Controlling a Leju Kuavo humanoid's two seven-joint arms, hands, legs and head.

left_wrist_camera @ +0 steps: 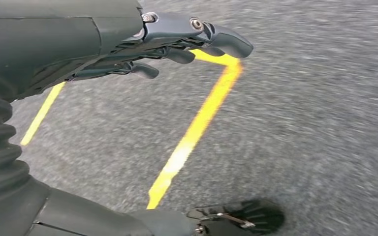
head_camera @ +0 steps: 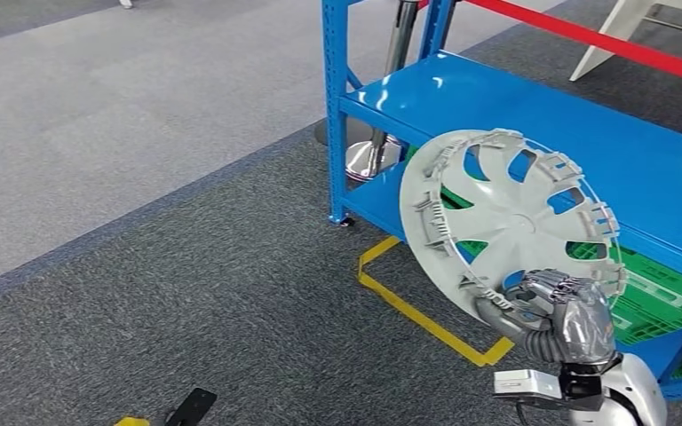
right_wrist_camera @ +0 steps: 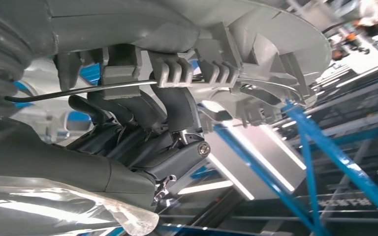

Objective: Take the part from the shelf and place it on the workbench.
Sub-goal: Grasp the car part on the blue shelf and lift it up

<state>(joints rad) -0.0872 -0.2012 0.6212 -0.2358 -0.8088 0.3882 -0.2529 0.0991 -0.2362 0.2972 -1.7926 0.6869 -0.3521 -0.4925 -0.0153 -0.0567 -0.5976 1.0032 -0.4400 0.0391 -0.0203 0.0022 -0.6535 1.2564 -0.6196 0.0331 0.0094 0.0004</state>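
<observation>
From the head view, the right hand (head_camera: 561, 306) is gripping the lower rim of the grey wheel cover (head_camera: 508, 217), holding it upright and tilted in front of the blue shelf (head_camera: 515, 106), clear of the boards. The cover's ribbed back with its clips and wire ring is facing the camera. Green crates (head_camera: 666, 297) are sitting on the shelf's lower level, partly hidden behind the cover. The floor (head_camera: 186, 293) is showing dark grey carpet with a lighter grey band further off, and yellow tape (head_camera: 417, 311) is marking a corner beside the shelf's foot. A red bar (head_camera: 604, 40) is crossing above the shelf, and a chrome post (head_camera: 391, 89) is standing behind it.

The left wrist view is looking down at the carpet, where the left hand (left_wrist_camera: 177, 46) is hanging with nothing in it, fingers loosely apart and slightly bent. Yellow floor tape (left_wrist_camera: 197, 128) is running beneath it, blurred.

The right wrist view is giving the close detail: dark fingers (right_wrist_camera: 177, 105) are curling over the cover's rim (right_wrist_camera: 216, 64), pressing against the clips and the wire ring (right_wrist_camera: 78, 91). Blue shelf struts (right_wrist_camera: 305, 142) are crossing behind. The far corner of this view is too blurred to read.
</observation>
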